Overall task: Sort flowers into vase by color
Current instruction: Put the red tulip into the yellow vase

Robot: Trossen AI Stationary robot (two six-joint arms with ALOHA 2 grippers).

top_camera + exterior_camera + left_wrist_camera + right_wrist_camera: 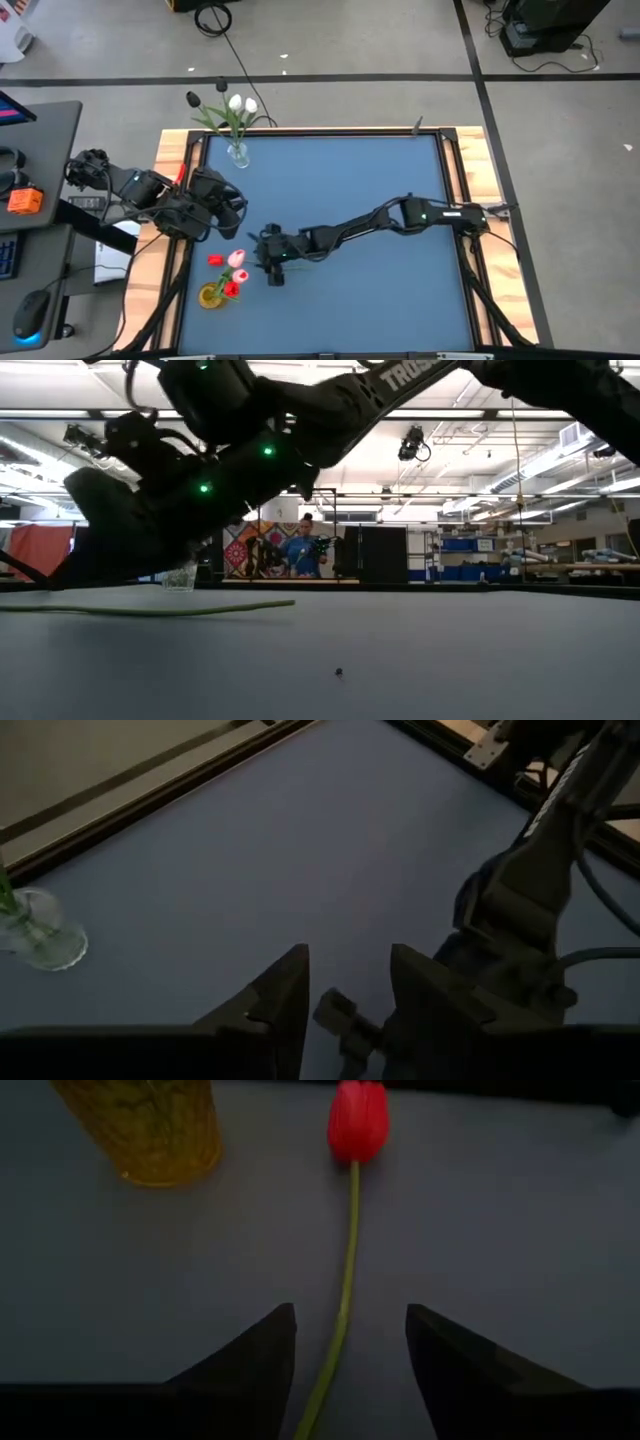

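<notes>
**Two pincers open over a blue desk, one red tulip lying loose**

Two dark robot arms reach across the blue desk with its wooden border, seen from above. The right arm stretches from the right edge toward the near-left part of the surface, its pincer low over the desk, just beside a yellow vase. The left arm is folded at the left edge, its pincer above the desk near that border.

From the right wrist, the right pincer's fingers stand spread, with a red tulip lying flat on the desk between and ahead of them. Its thin green stem runs back through the gap, touching neither finger, and its head lies beside the base of the yellow vase. From the left wrist, the left pincer's fingers stand apart with a narrow gap and hold nothing; the right arm shows just beyond them.

At the far-left corner a clear glass vase holds white tulips and two dark flowers. The yellow vase holds red and pink tulips.

At desk height, the stem lies flat under the dark arms. A person stands in the room far behind.
</notes>
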